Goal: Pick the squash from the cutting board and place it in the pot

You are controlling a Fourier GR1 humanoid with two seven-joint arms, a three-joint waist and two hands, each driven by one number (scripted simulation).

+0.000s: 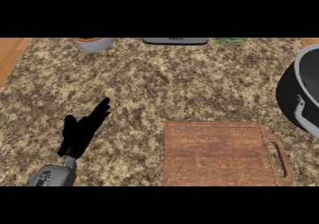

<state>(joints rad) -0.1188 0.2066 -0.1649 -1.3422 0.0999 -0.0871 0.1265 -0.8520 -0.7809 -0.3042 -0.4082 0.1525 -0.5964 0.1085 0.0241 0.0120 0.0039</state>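
Observation:
A brown wooden cutting board with a handle slot on its right lies on the speckled counter at the lower middle right. Its top is bare; no squash shows anywhere in the head view. The black pot with a grey rim and a side handle is cut off by the right edge, just beyond the board's far right corner. My left hand rests at the lower left with its fingers straight, pointing up and right, well left of the board. My right hand does not show.
At the counter's far edge stand a grey cup with an orange top, a dark flat item and a small green thing. A wooden strip runs along the left side.

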